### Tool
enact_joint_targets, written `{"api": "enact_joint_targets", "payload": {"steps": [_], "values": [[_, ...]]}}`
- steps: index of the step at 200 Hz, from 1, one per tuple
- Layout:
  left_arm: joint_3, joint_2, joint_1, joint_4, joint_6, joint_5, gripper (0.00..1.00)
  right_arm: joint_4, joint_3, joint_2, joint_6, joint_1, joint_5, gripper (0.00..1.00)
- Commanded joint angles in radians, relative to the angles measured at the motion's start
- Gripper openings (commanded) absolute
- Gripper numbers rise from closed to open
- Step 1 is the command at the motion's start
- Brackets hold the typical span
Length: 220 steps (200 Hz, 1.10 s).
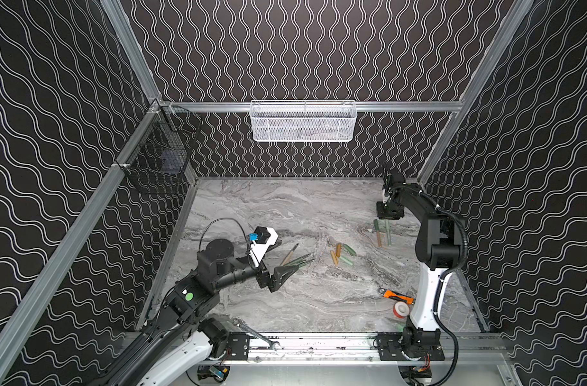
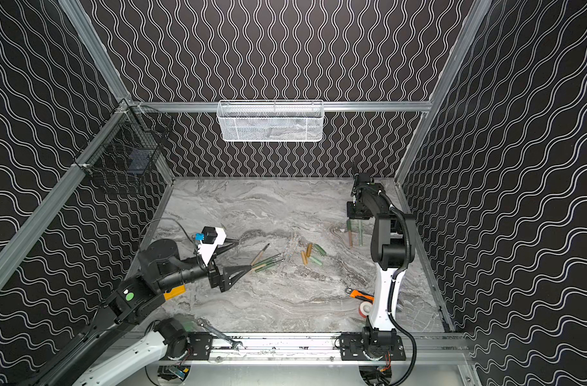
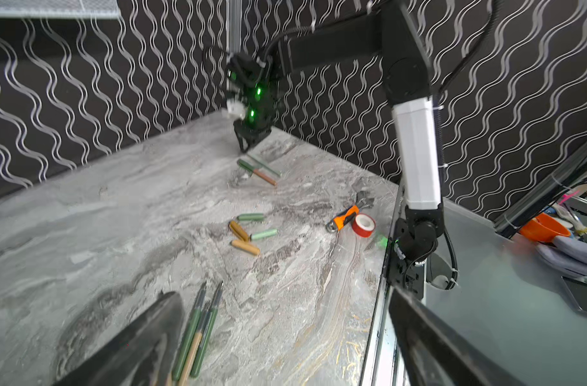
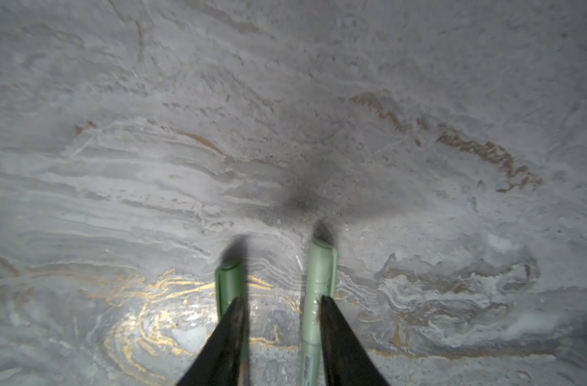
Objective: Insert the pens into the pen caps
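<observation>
Right wrist: pens (image 4: 320, 267) beneath parted fingers (image 4: 342, 341) (one each)

- Both top views look down from high above the near edge of the table (image 1: 285, 207), facing the back wall (image 1: 302, 50); side by side, they take in nearly the same whole tabletop.
- The left wrist view sits low over the table, looking across it toward the right arm (image 3: 417, 150); it shares the loose pen caps (image 3: 245, 247) with both top views.
- The right wrist view looks steeply down, very near the marble, with the right gripper (image 4: 281, 298) in its foreground.
</observation>
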Motion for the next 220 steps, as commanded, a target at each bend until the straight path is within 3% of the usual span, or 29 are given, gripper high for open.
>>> {"api": "enact_joint_targets", "payload": {"steps": [1, 20, 60, 72, 101, 152, 180, 202, 220], "values": [[0.045, 0.059, 0.002, -0.056, 0.006, 0.004, 0.99, -0.010, 0.003, -0.036, 0.000, 0.005, -0.004, 0.45], [0.062, 0.099, 0.001, -0.074, 0.015, 0.037, 0.99, 0.020, -0.037, -0.078, 0.002, 0.021, -0.020, 0.51], [0.062, 0.087, 0.002, -0.071, 0.026, -0.010, 0.99, 0.100, -0.168, -0.197, 0.025, 0.045, -0.111, 0.64], [0.065, 0.087, 0.001, -0.080, 0.032, -0.021, 0.99, 0.136, -0.214, -0.240, 0.030, 0.052, -0.156, 0.87], [0.094, 0.109, 0.002, -0.143, 0.051, -0.066, 0.99, 0.228, -0.328, -0.355, 0.035, 0.078, -0.299, 0.98], [0.076, 0.119, 0.000, -0.144, 0.060, -0.084, 0.99, 0.246, -0.438, -0.429, 0.062, 0.190, -0.299, 0.98], [0.079, 0.113, 0.000, -0.193, 0.091, -0.161, 0.99, 0.291, -0.529, -0.483, 0.116, 0.298, -0.279, 0.95], [0.064, 0.109, 0.001, -0.204, 0.093, -0.233, 0.99, 0.332, -0.588, -0.508, 0.167, 0.376, -0.301, 0.88], [0.068, 0.122, 0.001, -0.217, 0.102, -0.259, 0.99, 0.337, -0.606, -0.512, 0.197, 0.429, -0.292, 0.74]]}}
